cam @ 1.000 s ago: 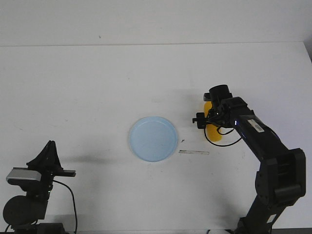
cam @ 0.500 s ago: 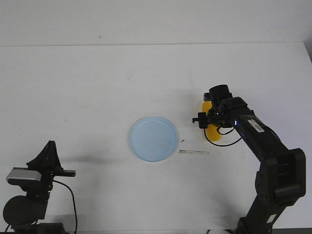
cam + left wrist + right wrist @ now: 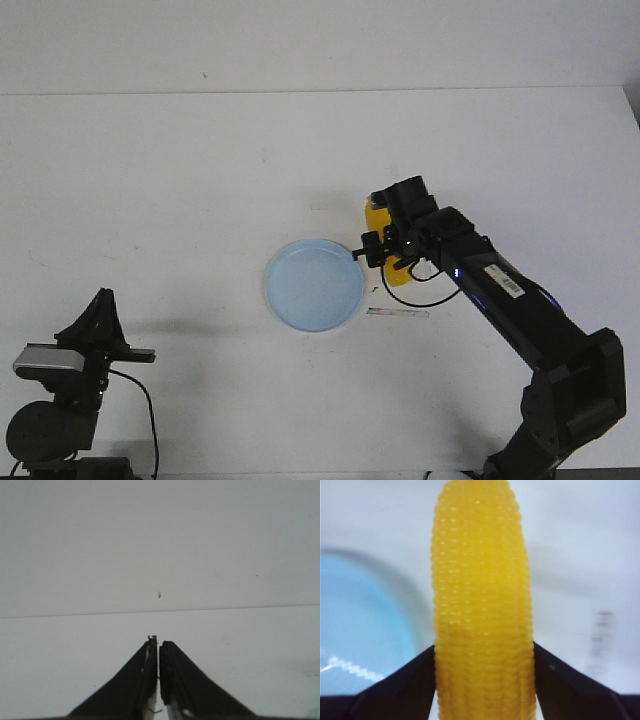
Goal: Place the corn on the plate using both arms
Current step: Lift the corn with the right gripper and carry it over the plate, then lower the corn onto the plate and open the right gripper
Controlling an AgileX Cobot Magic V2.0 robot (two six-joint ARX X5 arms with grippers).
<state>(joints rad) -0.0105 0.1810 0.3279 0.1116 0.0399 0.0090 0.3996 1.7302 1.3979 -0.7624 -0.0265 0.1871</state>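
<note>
The pale blue plate (image 3: pixel 315 284) lies on the white table at the middle. My right gripper (image 3: pixel 388 245) is shut on the yellow corn (image 3: pixel 377 216), just right of the plate's rim and held off the table. In the right wrist view the corn (image 3: pixel 482 600) fills the middle between both black fingers (image 3: pixel 405 685), with the plate (image 3: pixel 360 625) beside it. My left gripper (image 3: pixel 100 320) rests at the near left, far from the plate. In the left wrist view its fingers (image 3: pixel 159 680) are pressed together and hold nothing.
A thin pale strip (image 3: pixel 397 313) lies on the table just right of the plate, under the right arm (image 3: pixel 520 310). The table's far edge (image 3: pixel 320 92) runs across the back.
My right gripper has carried the corn to the left, from well right of the plate to just beside its right rim. The left arm has not moved.
</note>
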